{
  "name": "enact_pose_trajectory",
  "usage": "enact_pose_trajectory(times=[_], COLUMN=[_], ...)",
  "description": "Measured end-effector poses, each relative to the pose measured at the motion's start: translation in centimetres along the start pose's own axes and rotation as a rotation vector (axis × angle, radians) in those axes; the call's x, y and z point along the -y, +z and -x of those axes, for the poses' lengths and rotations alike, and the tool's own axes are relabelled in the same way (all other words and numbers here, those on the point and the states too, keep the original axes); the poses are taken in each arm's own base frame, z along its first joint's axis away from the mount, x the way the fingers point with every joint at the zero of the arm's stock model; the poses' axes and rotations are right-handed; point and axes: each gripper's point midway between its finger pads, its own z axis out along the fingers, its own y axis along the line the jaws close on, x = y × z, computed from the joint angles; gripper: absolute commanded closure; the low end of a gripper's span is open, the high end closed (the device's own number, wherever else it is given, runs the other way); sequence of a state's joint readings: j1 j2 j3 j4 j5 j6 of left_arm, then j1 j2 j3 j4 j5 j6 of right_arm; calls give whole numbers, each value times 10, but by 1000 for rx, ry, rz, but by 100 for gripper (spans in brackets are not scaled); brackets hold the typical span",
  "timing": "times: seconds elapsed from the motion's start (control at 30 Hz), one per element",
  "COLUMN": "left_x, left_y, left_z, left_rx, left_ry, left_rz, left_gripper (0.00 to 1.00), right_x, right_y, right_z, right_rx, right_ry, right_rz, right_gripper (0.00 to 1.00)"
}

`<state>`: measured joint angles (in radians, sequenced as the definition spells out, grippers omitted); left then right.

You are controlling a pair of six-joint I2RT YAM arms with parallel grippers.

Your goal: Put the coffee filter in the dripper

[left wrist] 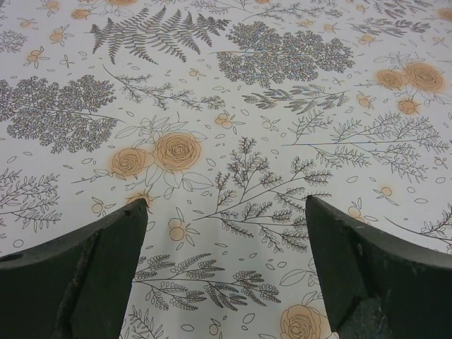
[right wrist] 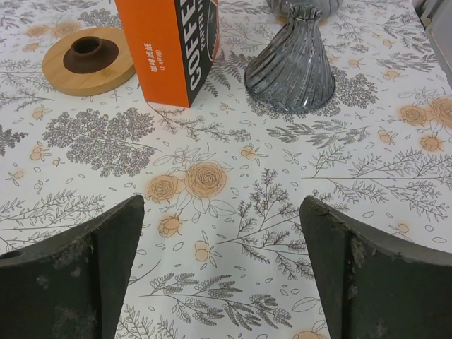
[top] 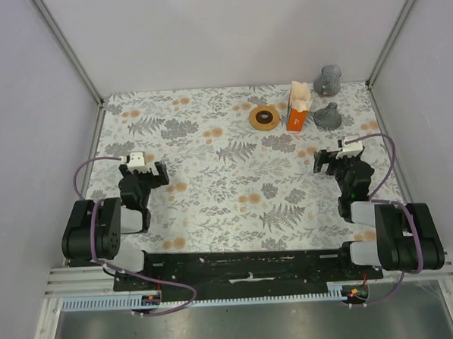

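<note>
The dripper (top: 328, 116) is a grey ribbed see-through cone standing wide end down at the back right; it also shows in the right wrist view (right wrist: 291, 67). Its tan-brown round collar (top: 264, 117) lies apart from it, left of the orange carton (top: 297, 116), and shows in the right wrist view (right wrist: 88, 60). Cream papers (top: 301, 93) stick out of the carton; no single loose coffee filter shows. My left gripper (top: 145, 174) (left wrist: 226, 205) is open and empty over bare cloth. My right gripper (top: 340, 160) (right wrist: 221, 201) is open and empty, short of the dripper.
A second grey glass vessel (top: 328, 78) stands in the back right corner behind the dripper. The orange carton (right wrist: 169, 46) stands between collar and dripper. The flowered cloth (top: 227, 185) covers the table. Walls close in the left, back and right sides.
</note>
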<state>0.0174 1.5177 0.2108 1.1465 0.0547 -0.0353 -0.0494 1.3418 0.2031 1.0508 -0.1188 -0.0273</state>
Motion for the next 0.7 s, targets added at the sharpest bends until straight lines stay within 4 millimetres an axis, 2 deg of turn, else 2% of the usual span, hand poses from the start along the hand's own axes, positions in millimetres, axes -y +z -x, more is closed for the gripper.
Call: enact_pose_trajectory(times=[0.07,0.13,0.2,0.33,0.4,0.43,0.47,0.53,0.57,0.63,0.7], left_x=[0,0,0,1,8,14,19,30,33,40,47], left_y=[0,0,0,-1,-2,1,6,17,21,25,28], left_z=[0,0,0,2,8,19,31,67,83,107,124], left_rx=[0,0,0,-2,-28,-24,-14,41,73,123,154], left_ry=[0,0,0,4,28,42,53,70,75,84,91], left_rz=[0,0,0,-5,-48,-86,-116,-178,-194,-220,-236], left_gripper=[2,2,2,2,2,2,2,2,2,2,2], right_x=[1,3,5,6,8,9,11,17,19,28,37], right_y=[3,11,18,21,31,39,46,68,77,96,113], right_z=[-1,13,50,129,170,196,214,264,281,310,321], right_rx=[-44,-62,-5,128,144,150,146,140,134,111,85], right_ry=[6,9,1,-18,-24,-26,-27,-24,-20,-1,27], right_rz=[-1,-4,-6,-3,2,3,1,-11,-20,-56,-98], right_gripper=[2,2,2,2,2,2,2,2,3,5,10])
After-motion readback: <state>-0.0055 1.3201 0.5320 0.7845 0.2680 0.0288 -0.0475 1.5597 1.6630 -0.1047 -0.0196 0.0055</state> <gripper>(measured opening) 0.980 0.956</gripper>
